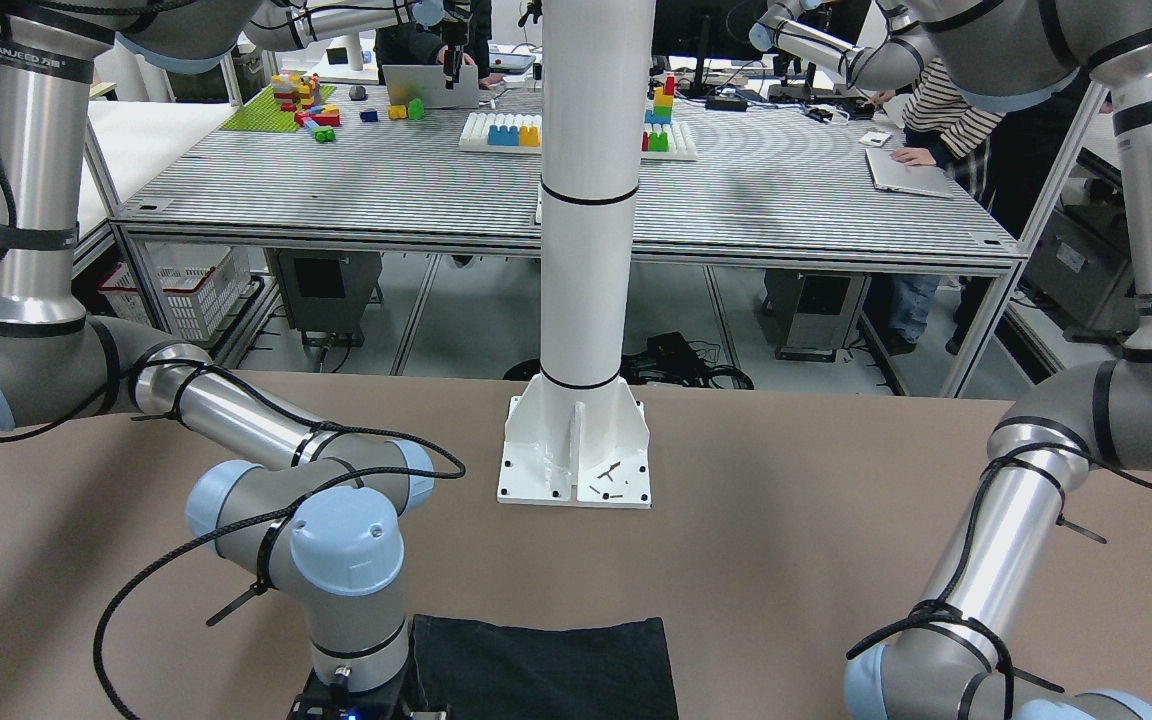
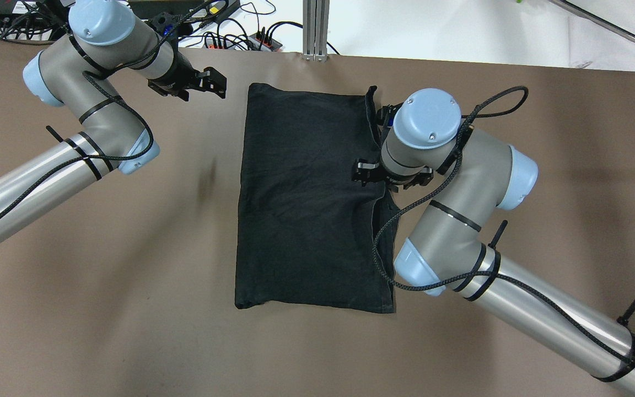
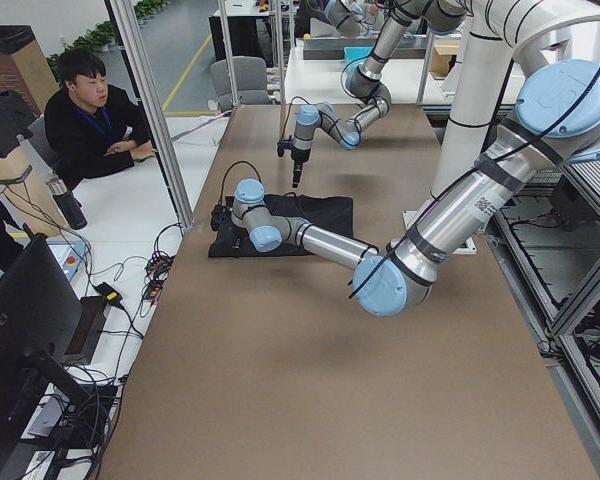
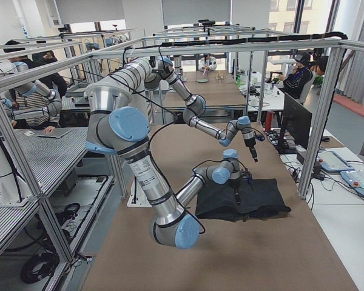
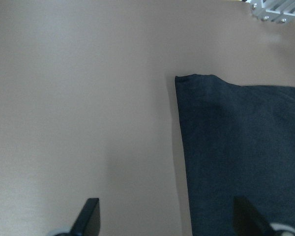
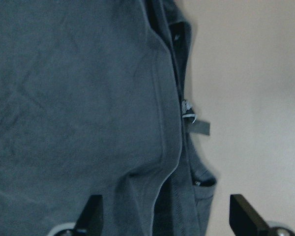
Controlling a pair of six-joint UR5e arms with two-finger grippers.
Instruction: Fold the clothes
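I see the left gripper (image 2: 215, 84) hanging just off the far left corner of the clothes (image 2: 306, 198), its fingers spread and holding nothing. The black garment lies flat in the middle of the table (image 2: 102, 275), roughly rectangular. The right gripper (image 6: 167, 221) is over its layered right edge, near a small tag (image 6: 199, 127). Its fingers are apart, gripping nothing, and I can't tell whether they touch.

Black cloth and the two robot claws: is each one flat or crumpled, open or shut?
Black soft fabric garment: lying flat on the brown table, layered folds along one edge.
Left gripper: open, empty, beside the garment's corner.
Right gripper: open, empty, over the garment's layered edge.
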